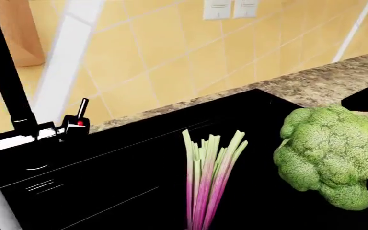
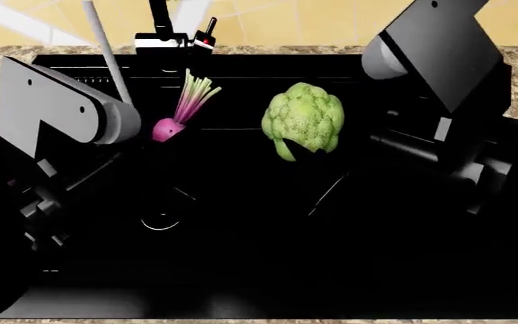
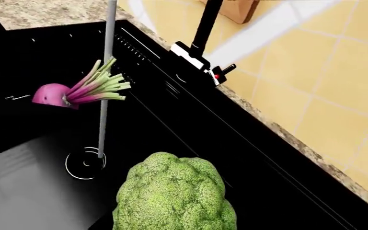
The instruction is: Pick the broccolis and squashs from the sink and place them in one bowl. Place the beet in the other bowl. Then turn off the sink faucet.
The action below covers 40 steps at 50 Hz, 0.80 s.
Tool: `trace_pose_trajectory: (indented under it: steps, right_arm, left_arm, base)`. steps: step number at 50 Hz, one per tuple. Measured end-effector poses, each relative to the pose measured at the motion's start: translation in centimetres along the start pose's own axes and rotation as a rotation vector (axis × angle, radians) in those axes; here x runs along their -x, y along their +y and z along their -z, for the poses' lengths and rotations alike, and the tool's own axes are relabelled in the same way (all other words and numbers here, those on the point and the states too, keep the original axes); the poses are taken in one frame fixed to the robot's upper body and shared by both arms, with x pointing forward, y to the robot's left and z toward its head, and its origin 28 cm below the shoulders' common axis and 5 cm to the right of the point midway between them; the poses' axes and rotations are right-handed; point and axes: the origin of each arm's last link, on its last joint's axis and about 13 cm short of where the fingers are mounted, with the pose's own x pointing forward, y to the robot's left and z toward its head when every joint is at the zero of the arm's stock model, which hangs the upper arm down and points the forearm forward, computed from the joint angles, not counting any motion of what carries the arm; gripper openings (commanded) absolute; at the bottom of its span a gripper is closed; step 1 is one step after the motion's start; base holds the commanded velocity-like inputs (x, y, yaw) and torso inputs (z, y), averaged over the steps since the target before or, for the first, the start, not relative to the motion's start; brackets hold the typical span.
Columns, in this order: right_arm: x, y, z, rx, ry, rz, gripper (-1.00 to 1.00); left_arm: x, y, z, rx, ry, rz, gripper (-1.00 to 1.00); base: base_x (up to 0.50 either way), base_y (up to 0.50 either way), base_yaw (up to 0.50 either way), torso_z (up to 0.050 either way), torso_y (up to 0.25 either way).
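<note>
Left jaws: out of sight in every view; whether they stood apart or together could not be told. The left arm (image 2: 56,111) hung over the near-left part of the sink (image 2: 349,270).
Right jaws: closed on the broccoli. The right arm (image 2: 439,61) hung over the sink's right side.
Step in hand (judgement): carrying the broccoli (image 2: 304,120) to a bowl, the floret in the right jaws.
Broccoli relative to jaws: close below and ahead of the right wrist camera; held up in the right jaws.
Beet (image 2: 167,128): just beside the left arm's elbow casing in the head view, stalks pointing toward the sink faucet (image 2: 162,27); well apart from the right jaws.
Water: a stream fell from the spout to the drain ring (image 3: 85,163), left of the beet in the head view.
Squash: not seen in any view.
Method (judgement): keep the jaws closed on the floret; carry it clear of the stream.
Faucet lever (image 1: 80,115): red-marked, untouched; last step.
</note>
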Motion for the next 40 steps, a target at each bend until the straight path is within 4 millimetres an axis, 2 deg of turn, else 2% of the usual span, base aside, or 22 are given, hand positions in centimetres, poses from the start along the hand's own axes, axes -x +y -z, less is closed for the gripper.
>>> trace_pose_trajectory:
  steps: [28, 40]
  right_arm:
    - [3.0, -0.7, -1.9, 0.051, 0.001, 0.093, -1.00]
    - [3.6, -0.7, -2.0, 0.057, 0.010, 0.110, -1.00]
  left_arm:
    - [0.0, -0.1, 0.2, 0.010, -0.003, 0.012, -1.00]
    - [-0.1, 0.0, 0.3, 0.013, -0.002, 0.015, -1.00]
  base:
    - [0.00, -0.50, 0.00, 0.000, 0.000]
    - [0.00, -0.50, 0.00, 0.000, 0.000]
